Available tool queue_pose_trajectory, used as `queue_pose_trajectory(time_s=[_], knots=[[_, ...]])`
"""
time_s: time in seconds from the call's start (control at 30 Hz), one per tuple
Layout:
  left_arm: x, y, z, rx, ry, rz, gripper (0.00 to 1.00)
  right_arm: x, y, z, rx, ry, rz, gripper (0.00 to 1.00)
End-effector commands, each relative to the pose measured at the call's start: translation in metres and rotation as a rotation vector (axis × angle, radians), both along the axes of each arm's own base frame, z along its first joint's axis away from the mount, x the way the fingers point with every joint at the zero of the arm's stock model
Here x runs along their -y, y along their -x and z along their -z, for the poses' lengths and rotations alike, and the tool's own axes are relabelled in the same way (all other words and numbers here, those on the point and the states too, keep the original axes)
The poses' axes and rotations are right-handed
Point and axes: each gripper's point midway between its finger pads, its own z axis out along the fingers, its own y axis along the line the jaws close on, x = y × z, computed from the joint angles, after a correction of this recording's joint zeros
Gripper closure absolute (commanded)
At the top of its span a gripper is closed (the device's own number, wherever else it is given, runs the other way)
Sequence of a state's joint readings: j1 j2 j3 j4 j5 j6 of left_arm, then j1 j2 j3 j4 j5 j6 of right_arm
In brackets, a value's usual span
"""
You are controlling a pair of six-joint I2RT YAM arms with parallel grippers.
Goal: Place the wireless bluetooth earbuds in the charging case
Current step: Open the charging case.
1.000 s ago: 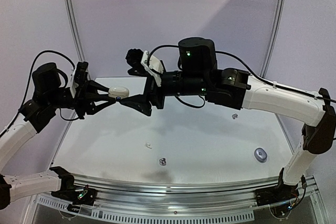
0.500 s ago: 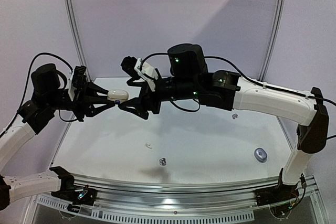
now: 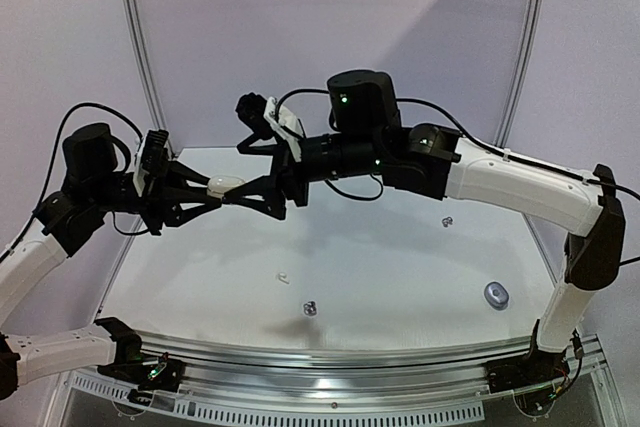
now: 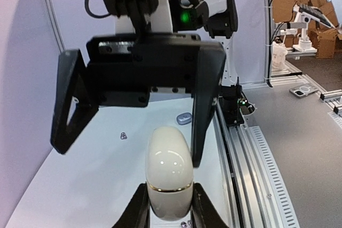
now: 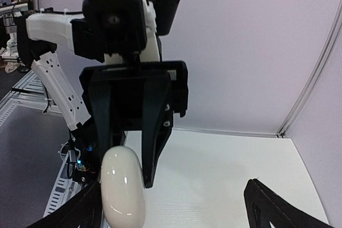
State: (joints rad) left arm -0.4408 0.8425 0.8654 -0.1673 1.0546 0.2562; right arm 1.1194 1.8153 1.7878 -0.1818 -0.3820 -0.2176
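— Where's the glossy white oval charging case (image 4: 170, 170)?

— Up in the air above the white table (image 3: 380, 267). The left gripper (image 4: 170, 207) is clamped on its lower end, one finger on each side.

— And the right gripper (image 5: 173, 209)?

— Spread wide, facing the left one, its two black fingers (image 4: 206, 105) straddling the free end of the white case. One finger stands just beside the case's rounded tip; I cannot tell whether it touches. Nothing is held in it.

— The earbuds?

— None is at the white case. A tiny white earbud (image 3: 283, 275) and a tiny dark grey earbud (image 3: 309, 309) lie on the table below the case, towards the arm bases, near each other and well apart from both grippers. A third tiny earbud (image 3: 446, 221) lies off to the case's right, under the right arm; its colour is too small to tell.

— Anything else?

— A grey-blue oval case (image 3: 496, 294) on the table, far right of the white case.
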Motion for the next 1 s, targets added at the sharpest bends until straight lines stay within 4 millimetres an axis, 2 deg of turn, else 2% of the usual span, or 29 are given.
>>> queue_pose_trajectory(time_s=[0.0,0.17,0.33,0.53,0.67,0.83,0.97], knots=[[0.002,0.006,0.003,-0.048,-0.006,0.019,1.00,-0.001,0.011,-0.032,0.000,-0.077,-0.094,0.07],[0.002,0.005,-0.002,-0.043,0.002,0.012,1.00,-0.004,0.001,-0.017,-0.010,-0.027,-0.048,0.07],[0.002,0.004,-0.002,-0.050,0.005,0.007,1.00,-0.005,0.016,-0.015,-0.017,-0.027,-0.138,0.02],[0.002,0.004,-0.003,-0.044,0.004,0.011,1.00,-0.011,-0.002,-0.003,-0.025,0.014,-0.048,0.01],[0.002,0.005,-0.004,-0.040,0.007,0.017,1.00,-0.013,-0.011,0.002,-0.016,0.026,-0.004,0.05],[0.002,0.006,-0.001,-0.039,-0.003,0.021,1.00,-0.013,-0.013,0.001,-0.021,0.022,0.009,0.07],[0.002,0.009,-0.001,-0.017,-0.006,0.036,1.00,-0.010,-0.022,-0.003,-0.020,0.011,0.050,0.09]])
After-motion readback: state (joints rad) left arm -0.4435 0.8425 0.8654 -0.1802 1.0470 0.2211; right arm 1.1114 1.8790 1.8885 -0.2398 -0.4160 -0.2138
